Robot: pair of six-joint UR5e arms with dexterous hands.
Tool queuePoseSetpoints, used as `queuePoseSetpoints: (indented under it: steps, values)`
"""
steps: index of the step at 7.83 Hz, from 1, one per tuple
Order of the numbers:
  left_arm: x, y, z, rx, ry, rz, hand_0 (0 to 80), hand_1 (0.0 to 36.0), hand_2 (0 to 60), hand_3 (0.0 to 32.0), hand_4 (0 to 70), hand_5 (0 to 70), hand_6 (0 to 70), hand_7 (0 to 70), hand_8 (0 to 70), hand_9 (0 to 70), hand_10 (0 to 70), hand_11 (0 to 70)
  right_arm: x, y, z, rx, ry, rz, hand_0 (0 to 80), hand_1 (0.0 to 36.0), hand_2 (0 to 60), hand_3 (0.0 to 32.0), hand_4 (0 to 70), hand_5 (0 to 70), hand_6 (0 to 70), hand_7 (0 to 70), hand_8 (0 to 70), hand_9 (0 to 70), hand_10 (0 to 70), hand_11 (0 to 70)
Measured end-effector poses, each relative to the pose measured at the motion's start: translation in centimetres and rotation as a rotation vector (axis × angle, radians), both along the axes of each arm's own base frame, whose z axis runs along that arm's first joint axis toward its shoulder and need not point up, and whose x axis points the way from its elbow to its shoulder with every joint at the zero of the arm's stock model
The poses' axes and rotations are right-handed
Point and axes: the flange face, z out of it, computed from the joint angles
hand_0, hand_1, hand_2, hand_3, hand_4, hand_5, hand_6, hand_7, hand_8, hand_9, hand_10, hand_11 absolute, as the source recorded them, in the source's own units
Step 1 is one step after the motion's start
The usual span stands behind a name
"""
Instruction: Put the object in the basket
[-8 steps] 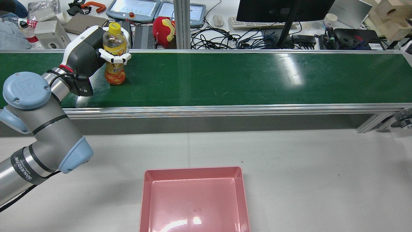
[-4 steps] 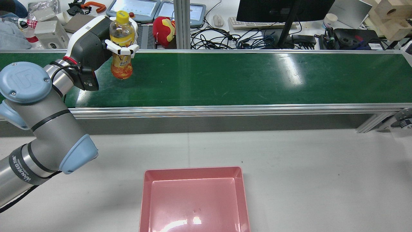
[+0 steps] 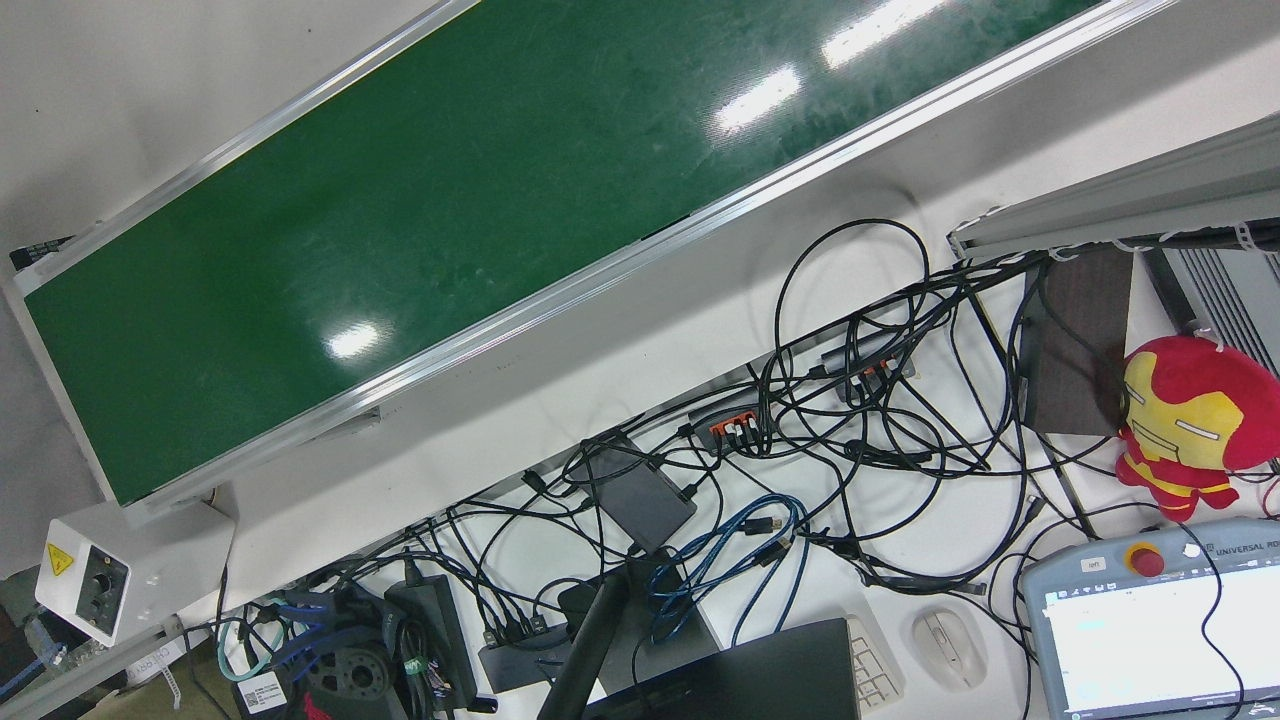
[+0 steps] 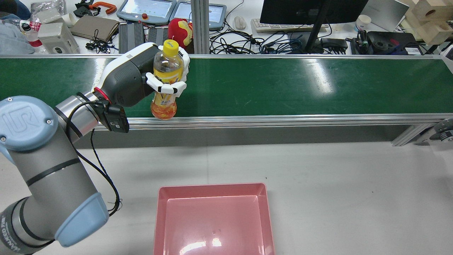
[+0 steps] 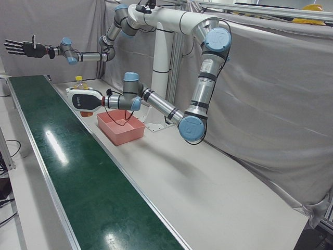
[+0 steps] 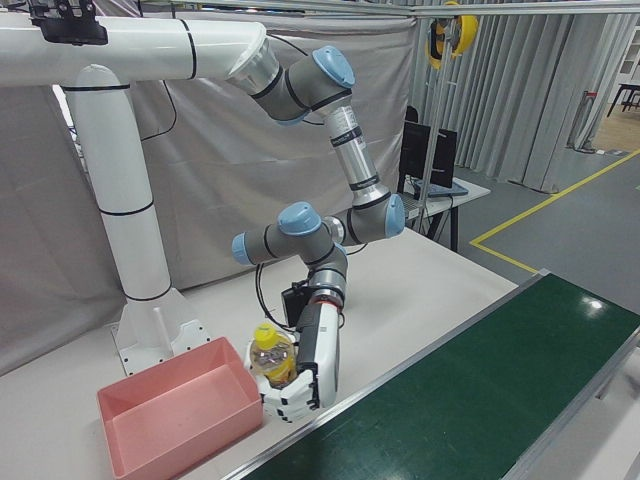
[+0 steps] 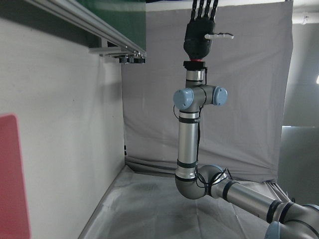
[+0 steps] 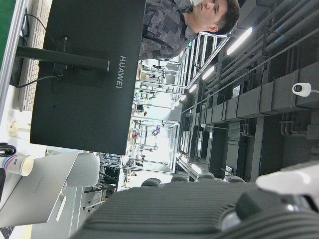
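Green conveyor belt (image 4: 283, 85) is spanning the station behind the white table (image 4: 336, 184). Over the belt's near rail, the left hand (image 4: 161, 79) is gripping the bottle (image 4: 166, 81) upright, fingers wrapping its middle. The pink basket (image 4: 212, 189) is lying nearer the robot and slightly rightward, well apart. The right hand (image 5: 21, 48) is hanging far off, fingers spread, empty.

Bare table (image 4: 318, 177) between conveyor rail (image 4: 283, 120) and open pink basket (image 4: 212, 189)
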Motion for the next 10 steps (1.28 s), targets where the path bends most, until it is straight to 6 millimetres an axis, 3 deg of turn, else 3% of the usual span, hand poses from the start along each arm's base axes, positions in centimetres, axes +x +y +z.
queuePoseSetpoints:
  steps: [3, 4, 5, 6, 7, 8, 9, 10]
  values:
    - [8.2, 8.4, -0.8, 0.040, -0.032, 0.185, 59.1, 32.7, 60.0, 0.0, 70.0, 70.0, 59.1, 60.2, 70.0, 70.0, 62.4, 70.0, 0.0, 0.0, 0.1, -0.001, 0.000, 0.000, 0.0, 0.0, 0.0, 0.0, 0.0, 0.0, 0.0, 0.0, 0.0, 0.0, 0.0, 0.0]
    - [10.4, 10.9, -0.6, 0.051, -0.050, 0.230, 60.9, 31.3, 60.0, 0.0, 70.0, 70.0, 54.1, 55.4, 69.8, 70.0, 58.9, 70.0, 0.0, 0.0, 0.1, -0.001, 0.000, 0.000, 0.0, 0.0, 0.0, 0.0, 0.0, 0.0, 0.0, 0.0, 0.0, 0.0, 0.0, 0.0]
    - [11.8, 12.7, -0.2, 0.056, -0.066, 0.264, 65.8, 26.0, 50.9, 0.0, 70.0, 70.0, 42.7, 44.6, 57.5, 70.0, 51.7, 70.0, 0.0, 0.0, 0.1, -0.001, 0.000, 0.000, 0.0, 0.0, 0.0, 0.0, 0.0, 0.0, 0.0, 0.0, 0.0, 0.0, 0.0, 0.0]
    - [12.7, 14.4, 0.1, 0.060, -0.092, 0.288, 64.2, 17.7, 6.2, 0.0, 57.7, 67.9, 20.6, 27.9, 36.8, 49.5, 41.0, 58.7, 0.0, 0.0, 0.1, -0.002, 0.000, 0.000, 0.0, 0.0, 0.0, 0.0, 0.0, 0.0, 0.0, 0.0, 0.0, 0.0, 0.0, 0.0]
    - [12.8, 16.0, 0.2, 0.066, -0.131, 0.304, 60.7, 14.5, 0.0, 0.0, 33.3, 53.2, 9.4, 19.2, 21.0, 30.5, 31.0, 46.0, 0.0, 0.0, 0.1, -0.003, 0.000, -0.001, 0.0, 0.0, 0.0, 0.0, 0.0, 0.0, 0.0, 0.0, 0.0, 0.0, 0.0, 0.0]
    - [12.6, 17.2, 0.3, 0.069, -0.162, 0.316, 57.8, 10.7, 0.0, 0.0, 17.1, 50.9, 2.7, 11.7, 10.8, 16.0, 23.7, 36.4, -0.1, 0.0, 0.1, -0.003, 0.000, -0.001, 0.0, 0.0, 0.0, 0.0, 0.0, 0.0, 0.0, 0.0, 0.0, 0.0, 0.0, 0.0]
    - [12.1, 18.1, 1.5, 0.063, -0.193, 0.326, 56.1, 8.8, 0.0, 0.0, 10.5, 47.9, 0.0, 7.5, 9.5, 13.3, 19.7, 30.4, -0.1, 0.0, 0.1, -0.003, 0.000, -0.001, 0.0, 0.0, 0.0, 0.0, 0.0, 0.0, 0.0, 0.0, 0.0, 0.0, 0.0, 0.0]
    - [11.6, 18.9, 3.3, 0.056, -0.213, 0.335, 54.3, 8.6, 0.0, 0.0, 11.0, 40.9, 0.0, 6.1, 5.7, 7.8, 15.4, 24.0, -0.1, 0.0, 0.2, -0.003, 0.000, -0.001, 0.0, 0.0, 0.0, 0.0, 0.0, 0.0, 0.0, 0.0, 0.0, 0.0, 0.0, 0.0]
